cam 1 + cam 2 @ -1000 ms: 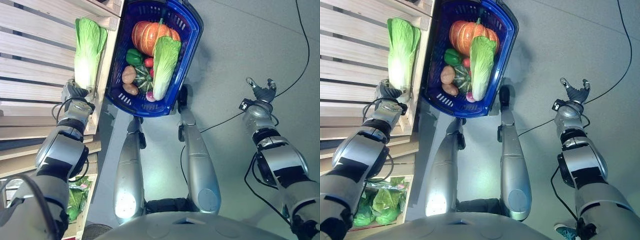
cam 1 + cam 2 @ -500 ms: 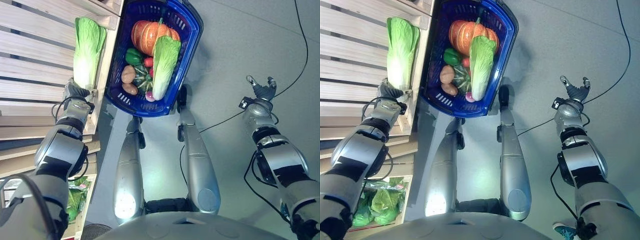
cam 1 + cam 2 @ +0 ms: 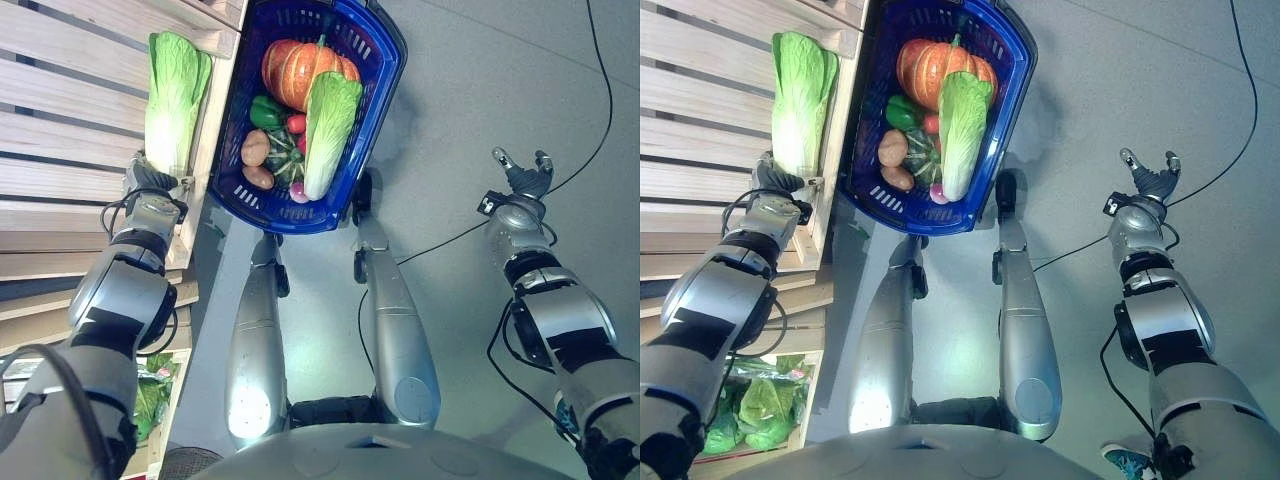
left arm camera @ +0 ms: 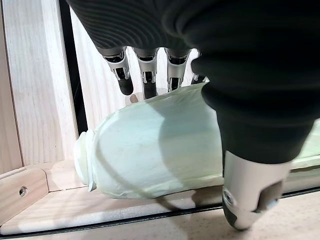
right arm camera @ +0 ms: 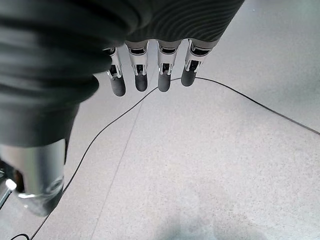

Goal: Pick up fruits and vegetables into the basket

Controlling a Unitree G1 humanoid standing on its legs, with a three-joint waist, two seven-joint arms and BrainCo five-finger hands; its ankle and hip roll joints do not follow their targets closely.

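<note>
1. I see a napa cabbage (image 3: 174,100) lying lengthwise on the wooden shelf (image 3: 70,130), just beside the blue basket (image 3: 385,95).
2. That basket holds a pumpkin (image 3: 295,70), a second cabbage (image 3: 328,125), a green pepper (image 3: 265,112) and potatoes (image 3: 256,150).

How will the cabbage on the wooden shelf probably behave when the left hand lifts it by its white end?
The cabbage is long and will be held near its base by the left hand, so the leafy end may sag or swing. Its pale base looks smooth, perhaps slippery. It appears bulky, so probably awkward in one hand.
</note>
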